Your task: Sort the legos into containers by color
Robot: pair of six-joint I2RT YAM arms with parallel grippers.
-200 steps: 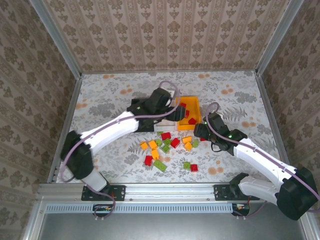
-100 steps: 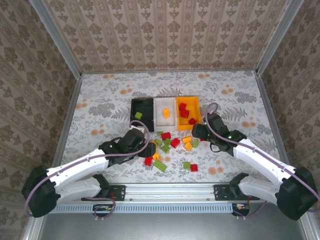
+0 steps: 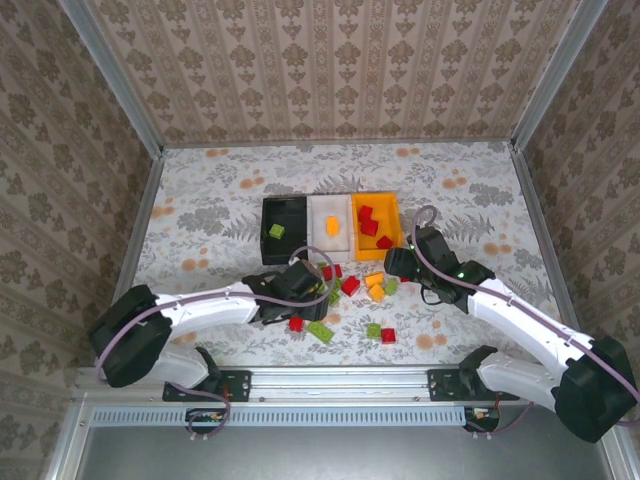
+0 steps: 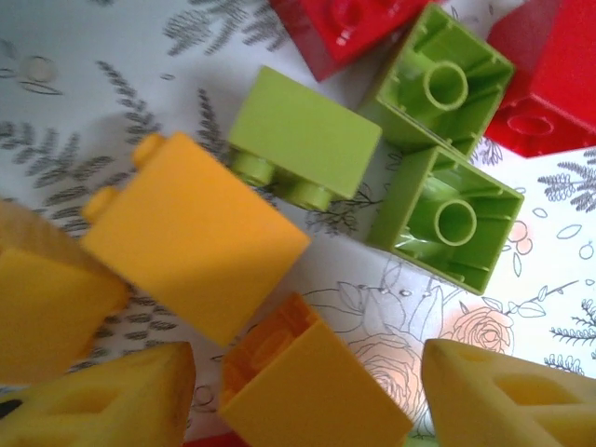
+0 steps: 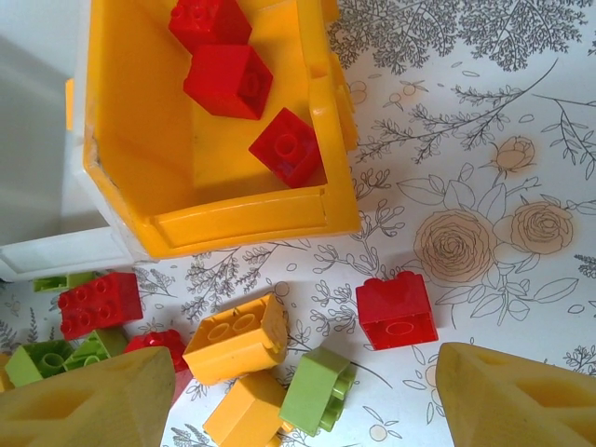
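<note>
Straddling an orange brick [image 4: 317,382] with my left gripper [image 4: 307,405], I have one pad on each side of it and a thin gap showing at both. The jaws are parted and nothing is pinched yet. The brick lies tipped on its side, hollow underside toward a second orange brick [image 4: 191,233] just beside it. Its long axis I cannot tell, since the frame edge cuts it off. A lime brick [image 4: 445,219] lies upside down on the far side, clear of my pads.

From above, the white bin [image 3: 325,248], which holds an orange piece, stands straight beyond the pile, between the black bin [image 3: 292,215] and the orange bin [image 3: 392,215]. I judge my left arm the nearer one for this carry. My right gripper [image 5: 303,405] stands wide and empty by the orange bin's near corner, a loose red brick [image 5: 398,310] just ahead of it, well off that route.
</note>
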